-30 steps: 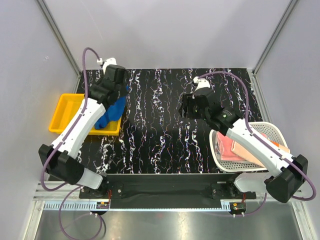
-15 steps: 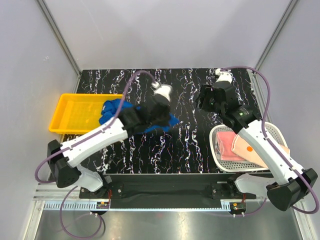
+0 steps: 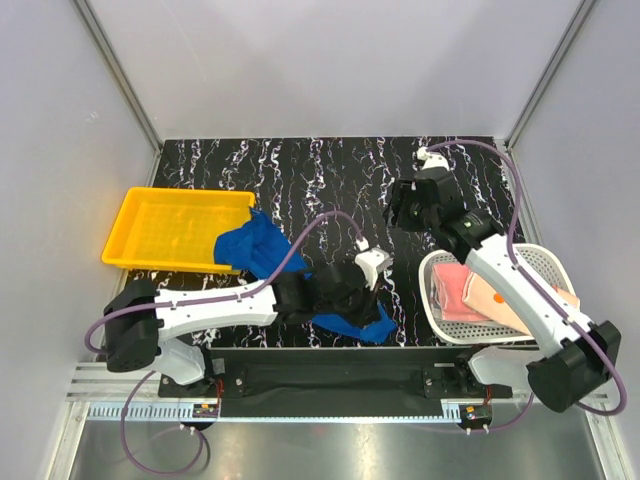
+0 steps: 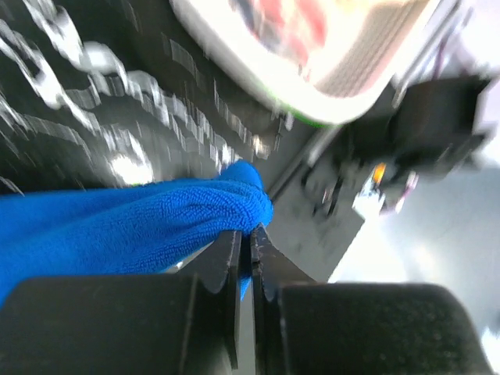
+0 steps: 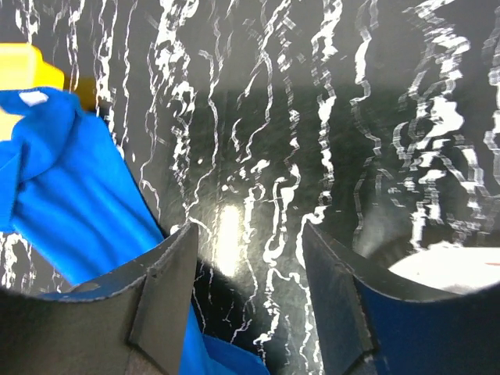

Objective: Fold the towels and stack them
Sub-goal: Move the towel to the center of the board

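The blue towel (image 3: 262, 250) lies drawn out in a long band, its long axis running diagonally from the near right corner of the yellow tray (image 3: 150, 225) toward the near middle of the table (image 3: 320, 180). The left arm lies low along the front edge, reaching rightward; the left gripper (image 4: 248, 234) has its fingers pinched together on the towel's near end. The right arm is raised over the far right of the table, the right gripper (image 5: 248, 234) slanting down to the left with fingers well apart and empty. A small white tag shows at the towel's tray end, probably a label, too small to read. A pink towel (image 3: 455, 290) sits in the white basket (image 3: 540, 262)
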You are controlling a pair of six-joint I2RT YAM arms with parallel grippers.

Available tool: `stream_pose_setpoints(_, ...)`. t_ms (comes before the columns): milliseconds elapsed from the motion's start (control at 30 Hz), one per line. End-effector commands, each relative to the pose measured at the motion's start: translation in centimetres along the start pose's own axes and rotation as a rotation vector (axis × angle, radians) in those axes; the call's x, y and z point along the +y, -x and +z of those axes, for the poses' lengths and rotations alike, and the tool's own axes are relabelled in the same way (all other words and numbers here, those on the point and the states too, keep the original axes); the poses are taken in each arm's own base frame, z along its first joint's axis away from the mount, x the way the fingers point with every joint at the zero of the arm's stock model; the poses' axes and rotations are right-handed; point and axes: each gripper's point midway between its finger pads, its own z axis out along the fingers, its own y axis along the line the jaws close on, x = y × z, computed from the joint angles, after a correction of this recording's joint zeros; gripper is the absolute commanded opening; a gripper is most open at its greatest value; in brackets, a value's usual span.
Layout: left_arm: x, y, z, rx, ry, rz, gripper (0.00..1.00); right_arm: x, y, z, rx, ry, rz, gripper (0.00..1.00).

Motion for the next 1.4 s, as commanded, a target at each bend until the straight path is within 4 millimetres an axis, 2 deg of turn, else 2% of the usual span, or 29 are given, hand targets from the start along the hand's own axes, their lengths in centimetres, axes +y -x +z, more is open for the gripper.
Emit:
stream_pose_setpoints(0, -6.0, -0.2, -0.8, -0.010, -0.277, 0.005, 0.05, 1.6, -0.9, 2.0, 0.041, 0.076, 0.003, 0.62)
stream_pose_setpoints(33, -6.2, -1.2, -0.3, 0.019, -0.281, 0.028, 0.04, 2.0, -1.3, 2.4, 0.057, 0.100, 0.003, 0.62)
stream_pose_setpoints(133, -9.3, -3.0, -1.2, 0.060, -0.415, 0.085, 0.10, 2.9, -2.5, 4.2, 0.101, 0.142, -0.012, 0.61)
stream_pose_setpoints(167, -10.6, -2.6, -1.6, 0.039, -0.473, 0.095, 0.10, 3.5, -2.6, 4.6, 0.101, 0.173, -0.012, 0.61)
stream_pose_setpoints(200, -11.5, -3.4, -2.0, 0.054, -0.522, 0.112, 0.11, 3.5, -3.5, 5.6, 0.128, 0.173, -0.014, 0.61)
stream_pose_setpoints(300, -14.3, -4.1, -3.3, 0.064, -0.653, 0.149, 0.13, 5.1, -4.9, 7.5, 0.167, 0.228, -0.040, 0.60)
stream_pose_setpoints(333, -14.7, -4.0, -3.4, 0.061, -0.669, 0.154, 0.15, 5.7, -5.3, 8.0, 0.171, 0.237, -0.061, 0.60)
stream_pose_setpoints(367, -14.6, -4.2, -3.3, 0.069, -0.652, 0.148, 0.16, 6.2, -6.6, 8.9, 0.202, 0.234, -0.078, 0.59)
stream_pose_setpoints(400, -14.4, -4.1, -3.2, 0.068, -0.636, 0.143, 0.17, 6.6, -6.7, 9.3, 0.203, 0.234, -0.092, 0.59)
stream_pose_setpoints(467, -12.8, -4.3, -2.6, 0.065, -0.545, 0.125, 0.23, 6.6, -7.8, 10.9, 0.223, 0.205, -0.108, 0.58)
stream_pose_setpoints(533, -11.0, -3.2, -2.6, 0.014, -0.438, 0.086, 0.36, 6.8, -8.5, 11.7, 0.239, 0.202, -0.115, 0.57)
stream_pose_setpoints(567, -10.1, -3.2, -2.7, 0.009, -0.393, 0.068, 0.38, 6.6, -9.4, 12.3, 0.257, 0.194, -0.120, 0.57)
stream_pose_setpoints(600, -8.9, -2.3, -3.4, -0.021, -0.338, 0.037, 0.46, 6.7, -9.8, 12.5, 0.263, 0.193, -0.124, 0.57)
stream_pose_setpoints(633, -7.5, -1.4, -3.4, -0.064, -0.257, -0.014, 0.53, 6.9, -9.9, 12.6, 0.258, 0.201, -0.128, 0.57)
stream_pose_setpoints(667, -5.9, -1.8, -3.6, -0.061, -0.199, -0.035, 0.54, 6.8, -10.5, 12.8, 0.268, 0.201, -0.129, 0.57)
stream_pose_setpoints(700, -4.8, -1.2, -4.0, -0.098, -0.139, -0.059, 0.54, 7.0, -10.7, 12.8, 0.269, 0.213, -0.130, 0.57)
stream_pose_setpoints(733, -3.1, 0.5, -5.1, -0.183, -0.046, -0.129, 0.56, 7.6, -10.9, 12.7, 0.263, 0.231, -0.140, 0.57)
stream_pose_setpoints(767, -1.1, 0.1, -5.8, -0.178, 0.049, -0.155, 0.60, 7.8, -11.1, 12.7, 0.262, 0.233, -0.144, 0.57)
stream_pose_setpoints(800, 1.4, 1.2, -6.8, -0.260, 0.169, -0.190, 0.60, 8.1, -11.2, 12.6, 0.261, 0.241, -0.149, 0.57)
stream_pose_setpoints(833, 3.7, 0.3, -8.5, -0.258, 0.277, -0.282, 0.62, 8.6, -11.3, 12.6, 0.257, 0.256, -0.159, 0.57)
stream_pose_setpoints(933, 8.9, 0.4, -11.7, -0.362, 0.501, -0.446, 0.62, 9.8, -12.0, 12.3, 0.265, 0.285, -0.174, 0.56)
stream_pose_setpoints(967, 11.0, -0.3, -13.1, -0.358, 0.577, -0.468, 0.62, 10.2, -12.2, 12.4, 0.270, 0.293, -0.179, 0.56)
stream_pose_setpoints(1067, 14.2, -1.9, -14.2, -0.369, 0.662, -0.544, 0.58, 11.3, -13.4, 12.2, 0.284, 0.308, -0.208, 0.54)
stream_pose_setpoints(1100, 14.8, -2.5, -14.1, -0.360, 0.667, -0.569, 0.57, 11.6, -13.7, 12.0, 0.285, 0.313, -0.209, 0.54)
stream_pose_setpoints(1133, 16.2, -4.1, -13.8, -0.328, 0.704, -0.572, 0.56, 11.9, -13.7, 12.0, 0.278, 0.323, -0.208, 0.53)
stream_pose_setpoints(1200, 17.6, -4.3, -13.4, -0.344, 0.708, -0.611, 0.54, 12.3, -14.4, 11.7, 0.283, 0.331, -0.216, 0.53)
stream_pose_setpoints(1233, 17.6, -4.4, -12.5, -0.329, 0.675, -0.614, 0.53, 12.5, -14.6, 11.7, 0.287, 0.331, -0.217, 0.53)
stream_pose_setpoints(1267, 18.9, -5.3, -12.1, -0.310, 0.697, -0.629, 0.52, 12.6, -14.9, 11.7, 0.290, 0.332, -0.222, 0.53)
stream_pose_setpoints(1367, 19.8, -6.5, -10.3, -0.262, 0.695, -0.625, 0.52, 13.0, -15.4, 11.6, 0.296, 0.338, -0.234, 0.53)
